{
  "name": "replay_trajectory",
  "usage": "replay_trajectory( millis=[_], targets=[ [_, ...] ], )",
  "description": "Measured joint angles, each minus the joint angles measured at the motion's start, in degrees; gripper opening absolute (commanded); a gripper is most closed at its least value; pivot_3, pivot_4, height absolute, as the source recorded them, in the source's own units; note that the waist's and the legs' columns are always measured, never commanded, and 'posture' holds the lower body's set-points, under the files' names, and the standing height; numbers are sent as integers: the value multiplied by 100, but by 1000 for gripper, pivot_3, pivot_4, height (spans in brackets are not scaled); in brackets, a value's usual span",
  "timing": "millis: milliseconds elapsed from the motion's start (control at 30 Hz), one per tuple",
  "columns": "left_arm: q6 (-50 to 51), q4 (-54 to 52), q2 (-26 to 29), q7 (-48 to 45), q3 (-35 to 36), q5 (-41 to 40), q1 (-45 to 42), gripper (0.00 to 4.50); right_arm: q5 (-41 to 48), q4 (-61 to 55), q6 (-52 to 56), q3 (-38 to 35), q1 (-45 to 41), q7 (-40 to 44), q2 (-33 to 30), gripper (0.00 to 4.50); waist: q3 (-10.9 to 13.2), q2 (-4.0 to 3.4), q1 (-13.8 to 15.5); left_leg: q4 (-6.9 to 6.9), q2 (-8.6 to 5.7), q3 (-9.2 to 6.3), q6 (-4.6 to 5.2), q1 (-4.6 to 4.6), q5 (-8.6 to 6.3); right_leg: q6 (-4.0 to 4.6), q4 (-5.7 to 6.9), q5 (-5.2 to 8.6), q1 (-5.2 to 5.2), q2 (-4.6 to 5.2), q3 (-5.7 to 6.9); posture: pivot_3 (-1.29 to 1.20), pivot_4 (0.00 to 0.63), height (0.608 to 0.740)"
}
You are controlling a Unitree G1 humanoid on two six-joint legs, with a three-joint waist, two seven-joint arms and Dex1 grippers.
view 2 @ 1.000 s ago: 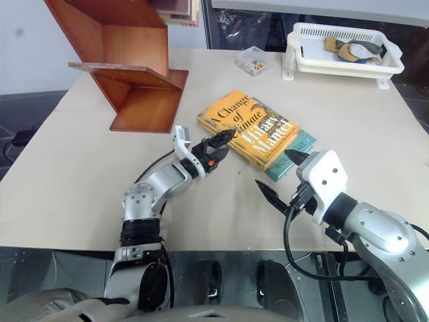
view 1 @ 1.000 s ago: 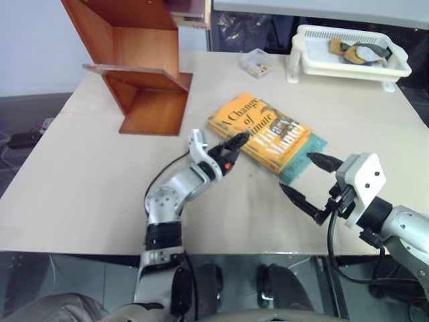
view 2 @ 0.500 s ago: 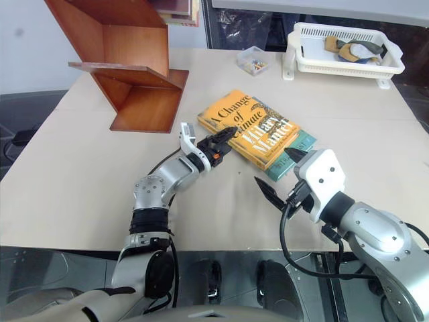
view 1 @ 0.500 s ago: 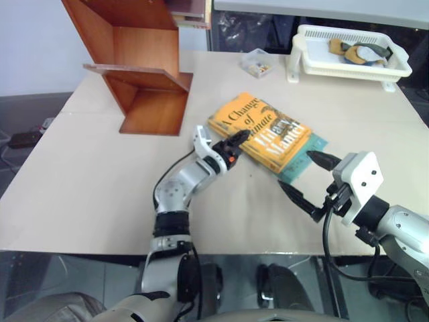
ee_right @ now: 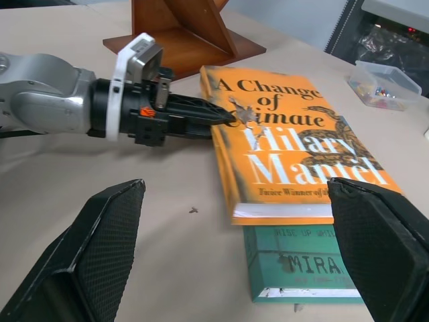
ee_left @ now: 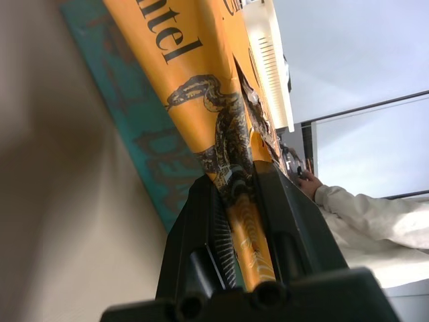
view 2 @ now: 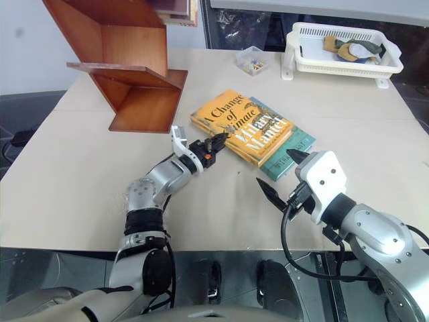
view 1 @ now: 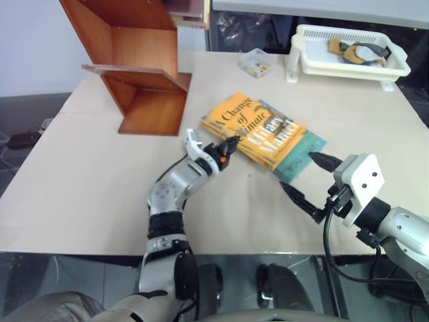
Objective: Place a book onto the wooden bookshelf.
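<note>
The book is a thick orange-yellow paperback; its cover reads "A Change of Climate" in black, then "Hilary Mantel" in large white letters, with a snake drawn across it. It lies flat mid-bench, stacked on a thinner teal book whose near end shows "MIRA" (the rest is cut off). The left gripper reaches in level from the left, its black ribbed fingers clamped tight on the book's left edge, one pad above the cover and one below. The right gripper hovers near the right corner of the teal book, its two pointed black fingers spread wide with nothing between them. The wooden bookshelf, polished reddish-brown panels set in a zigzag, stands at the far left of the pale matte bench, well apart from the book. At the far right sits a white slotted plastic basket holding cloths, and beside it a small clear box of coloured bits.
</note>
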State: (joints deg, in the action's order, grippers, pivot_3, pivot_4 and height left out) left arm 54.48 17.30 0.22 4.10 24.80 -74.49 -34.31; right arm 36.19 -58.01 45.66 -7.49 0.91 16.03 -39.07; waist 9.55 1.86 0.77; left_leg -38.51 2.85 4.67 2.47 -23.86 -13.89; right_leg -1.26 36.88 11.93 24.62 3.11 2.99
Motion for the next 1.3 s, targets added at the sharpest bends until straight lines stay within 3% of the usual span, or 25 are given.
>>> replay_trajectory(
  millis=[167, 300, 367, 433, 500, 600, 700, 1033, 1300],
  targets=[
    [452, -888, 573, -33, 10, -356, 227, 197, 2, 45, -10, 0, -43, 100, 0, 4500, 2, 2, 1, 2, 9, -1, -1, -2, 0, -1, 0, -1, 2, -2, 3, 0, 150, 740],
    [839, -1668, 1326, -423, -105, -706, 166, 197, -9, 128, -82, -1, -116, 199, 0, 4500, 1, 1, 11, 1, 15, 0, -1, 0, 0, 5, 0, 2, 0, -1, 4, 0, 150, 740],
    [870, -2123, 1951, -987, -514, -343, 98, 197, -9, 198, -121, -16, -141, 261, 0, 4500, 3, 4, 16, 2, 6, -2, -2, -3, 1, 21, -1, 12, 0, -1, 9, 0, 150, 740],
    [535, -2653, 2676, -1870, -1165, 475, -30, 197, -2, 277, -157, -48, -139, 334, 0, 4500, 5, 5, 13, 3, 1, 1, -3, -3, 0, 28, -2, 9, 2, 0, 8, 0, 150, 740],
    [-792, -3309, 3942, -3280, -2352, 2268, -249, 197, -2, 348, -245, -178, -88, 454, -9, 4500, 5, -7, 4, 14, 1, 16, -5, 2, 0, 44, -9, 0, 5, 1, -2, 0, 150, 740],
    [-2758, -3408, 4426, -4349, -3126, 4214, -680, 197, -44, 519, -360, -240, -105, 591, -23, 4500, 4, -18, 30, 18, -1, 24, -3, 0, -1, 45, -15, 0, 7, 5, -5, 0, 150, 740],
    [-4336, -2748, 4725, -5001, -3512, 5615, -1516, 197, -131, 709, -551, -216, -289, 755, -26, 4500, 10, -15, 25, 15, 6, 22, -2, -7, -1, 26, -15, 11, 14, 0, -4, 0, 150, 740],
    [-5725, -888, 5949, -6293, -3887, 7934, -3569, 197, -529, 1758, -1267, 213, -1051, 1360, 85, 4500, 21, -14, 4, 15, 22, 70, -2, -28, 0, 14, -13, 10, 46, -25, -21, 0, 150, 740],
    [-6666, 1593, 6282, -6935, -4795, 10114, -5217, 197, -985, 2734, -2137, 623, -1536, 1892, 391, 4500, 25, -9, 2, -7, 23, 86, -1, -86, 1, -6, -2, -2, 98, -24, -26, 0, 150, 740]
  ],
)
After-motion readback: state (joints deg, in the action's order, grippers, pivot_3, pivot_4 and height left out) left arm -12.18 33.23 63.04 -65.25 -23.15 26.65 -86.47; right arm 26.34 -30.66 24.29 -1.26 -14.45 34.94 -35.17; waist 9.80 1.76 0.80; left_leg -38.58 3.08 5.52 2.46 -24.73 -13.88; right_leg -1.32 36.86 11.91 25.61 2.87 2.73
